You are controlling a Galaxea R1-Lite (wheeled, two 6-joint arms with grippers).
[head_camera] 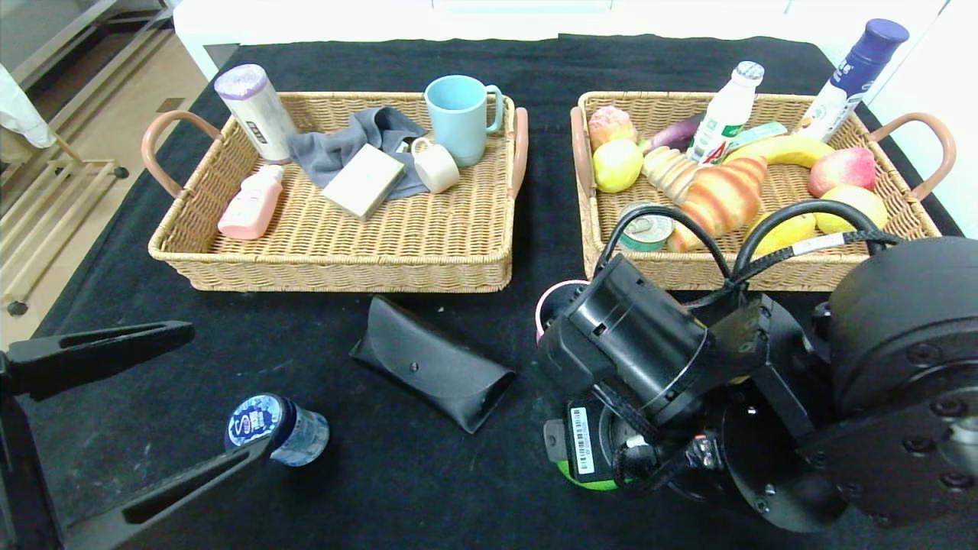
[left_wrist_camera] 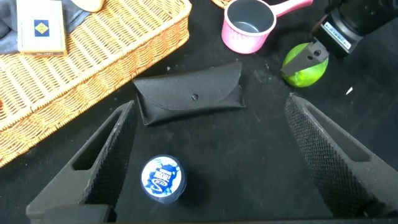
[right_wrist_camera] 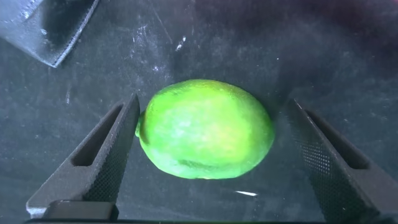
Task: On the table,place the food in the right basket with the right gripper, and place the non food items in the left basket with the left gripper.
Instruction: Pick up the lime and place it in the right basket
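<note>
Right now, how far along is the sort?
Mostly done: both baskets are well filled, left basket with non-food, right basket with food. In hand: open right gripper straddles the lime, not yet closed. Left: glasses case, pink cup, bottle on the table beyond the open left gripper fingers.

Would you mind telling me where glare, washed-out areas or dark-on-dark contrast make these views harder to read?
Head view: the white surface beyond the black tablecloth is washed out, and the black glasses case barely separates from the cloth. Left wrist view: even light, with a pale sheen on the case flap. Right wrist view: the green lime shows a soft highlight on top; a small bright glint lies on the cloth beside it.
</note>
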